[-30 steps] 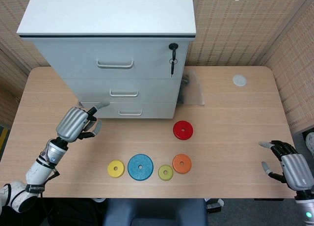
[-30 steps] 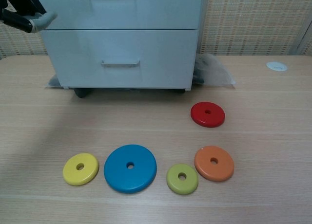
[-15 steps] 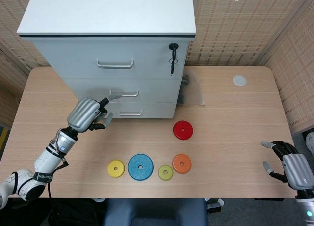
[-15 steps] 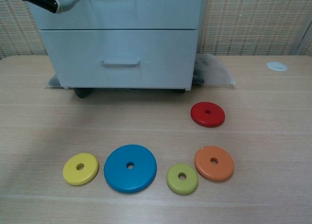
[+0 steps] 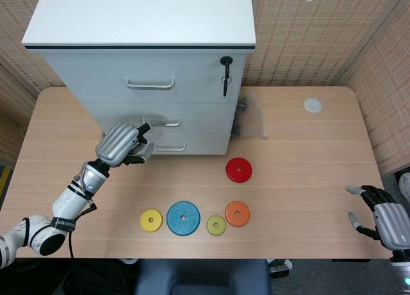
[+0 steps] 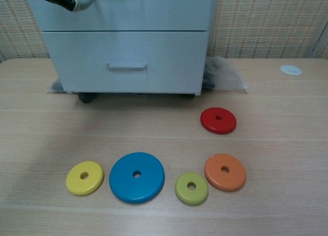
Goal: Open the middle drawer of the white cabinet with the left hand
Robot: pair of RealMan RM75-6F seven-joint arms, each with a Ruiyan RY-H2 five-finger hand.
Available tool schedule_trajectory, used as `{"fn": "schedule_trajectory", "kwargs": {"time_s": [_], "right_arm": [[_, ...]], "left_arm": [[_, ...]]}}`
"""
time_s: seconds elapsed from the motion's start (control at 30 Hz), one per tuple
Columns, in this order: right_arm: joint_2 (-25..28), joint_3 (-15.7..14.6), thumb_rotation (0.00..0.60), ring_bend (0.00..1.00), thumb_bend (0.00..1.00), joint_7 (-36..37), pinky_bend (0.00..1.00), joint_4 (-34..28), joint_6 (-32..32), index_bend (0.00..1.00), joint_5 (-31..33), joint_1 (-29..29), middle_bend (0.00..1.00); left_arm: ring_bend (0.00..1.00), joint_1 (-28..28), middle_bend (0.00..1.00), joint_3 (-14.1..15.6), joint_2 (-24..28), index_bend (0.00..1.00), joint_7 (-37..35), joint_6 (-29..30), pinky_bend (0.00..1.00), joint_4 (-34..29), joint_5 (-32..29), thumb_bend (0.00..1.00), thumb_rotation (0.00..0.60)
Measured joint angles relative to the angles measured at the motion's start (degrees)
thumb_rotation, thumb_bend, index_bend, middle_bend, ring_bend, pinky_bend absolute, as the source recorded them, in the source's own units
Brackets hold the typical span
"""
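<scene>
At the front of the white cabinet (image 5: 147, 64), the left hand (image 5: 122, 144) is raised against the lower drawers, its fingers (image 5: 144, 127) loosely curled with one tip reaching the left end of the middle drawer's handle (image 5: 162, 122); whether that tip hooks the handle or only touches it cannot be told from above. The middle drawer (image 5: 160, 118) sits flush with the cabinet face, between the top drawer with its long handle (image 5: 150, 84) and the bottom drawer (image 6: 125, 61). From the chest view only the fingertips of that hand (image 6: 77, 0) show at the upper edge, the rest cut off, and the middle drawer's handle is only partly in frame. The right hand (image 5: 387, 221) hovers near the table's (image 5: 301, 173) right front corner, fingers spread a little and holding nothing; its wrist is cut off by the frame. A key (image 5: 225, 74) hangs from the lock at the cabinet's upper right. On the table lie a red disc (image 5: 239, 170), orange disc (image 5: 237, 213), green disc (image 5: 216, 225), blue disc (image 5: 183, 218) and yellow disc (image 5: 151, 220), all apart from the hands. A clear plastic bag (image 5: 252, 118) lies just beside the cabinet's right side, its contents hard to make out, and a small white cap (image 5: 312, 104) sits far right.
</scene>
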Motion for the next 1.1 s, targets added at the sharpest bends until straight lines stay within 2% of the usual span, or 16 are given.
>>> {"fn": "schedule_trajectory", "kwargs": {"time_s": [0.37,1.1], "right_arm": [[-0.1,0.1,0.6,0.2,0.33,0.3,0.21,0.3,-0.2,0.25,0.0,0.1,0.33],[-0.1,0.2,0.6,0.2,0.33,0.0,0.21,0.0,-0.1,0.25,-0.2,0.0,0.33]], "left_arm": [[0.95,-0.6,0.94,0.9,-0.1,0.2,0.8,-0.5,1.0,0.2,-1.6,0.55,0.6],[0.95,1.5,0.94,4.0,2.9,0.21,0.2,1.9,1.0,-4.3,2.3,0.55,0.6]]}}
